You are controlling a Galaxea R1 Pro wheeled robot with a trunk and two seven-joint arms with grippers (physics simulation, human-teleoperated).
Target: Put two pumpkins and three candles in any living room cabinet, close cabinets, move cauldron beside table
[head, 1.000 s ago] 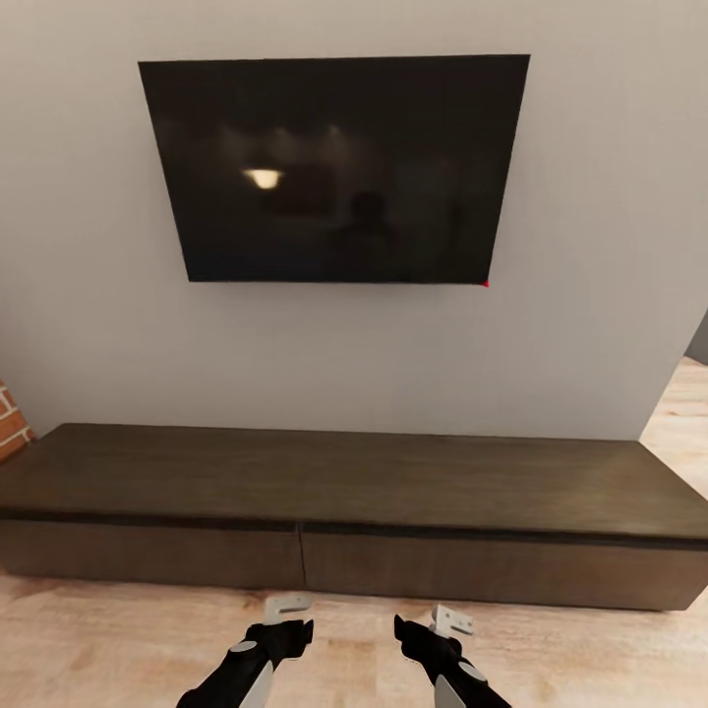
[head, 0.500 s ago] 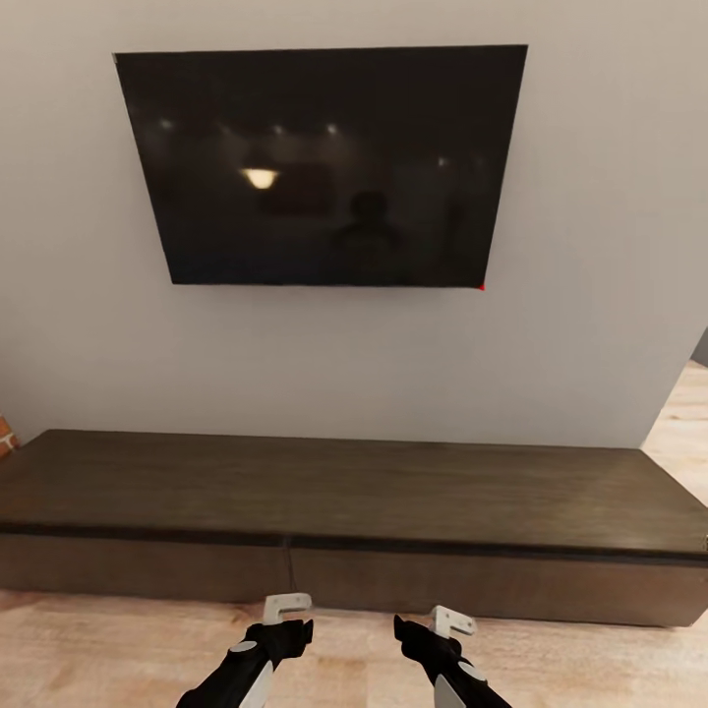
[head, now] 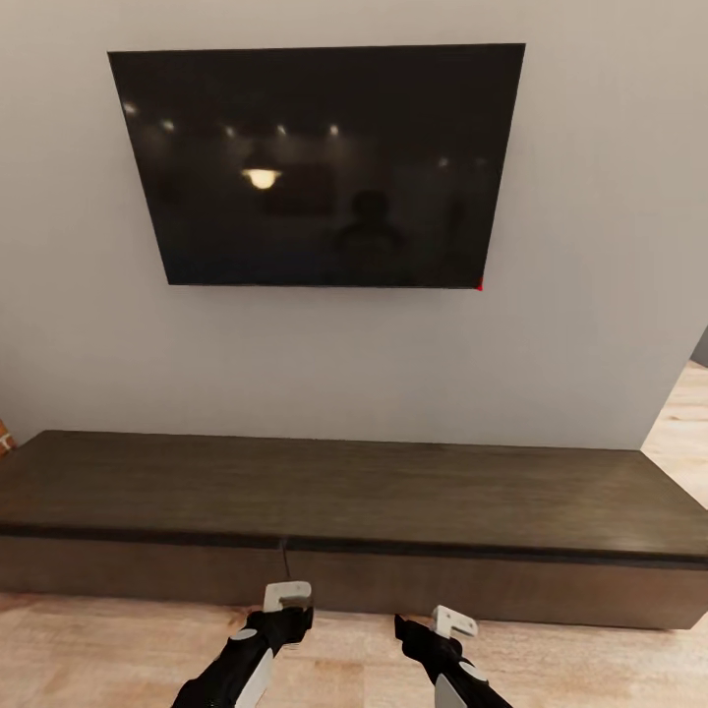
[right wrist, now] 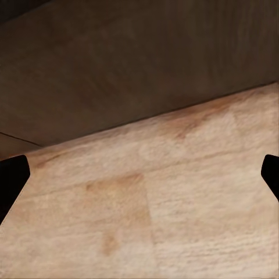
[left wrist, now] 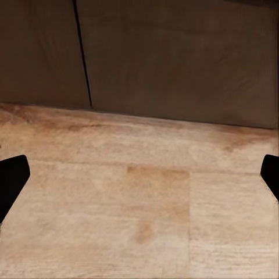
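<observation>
Nearest, both grippers hang over the wood floor (head: 98,649) just in front of the cabinet (head: 344,492): left gripper (head: 286,596) and right gripper (head: 453,620), jaws spread wide, empty. The cabinet's drawer fronts sit shut; its left end is cut off. Above it hangs a dark television (head: 315,167).

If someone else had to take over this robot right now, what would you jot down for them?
Left gripper: open, holding nothing, low over the wood floor in front of the cabinet.
Right gripper: open, holding nothing, beside it.
Cabinet: both drawer fronts look shut, its top bare; a dark TV hangs on the wall above.
Done: nothing can be confirmed from here.
Left: find the pumpkins, candles and cauldron, open a drawer, stow them, close up, then set the cauldron by the table.
</observation>
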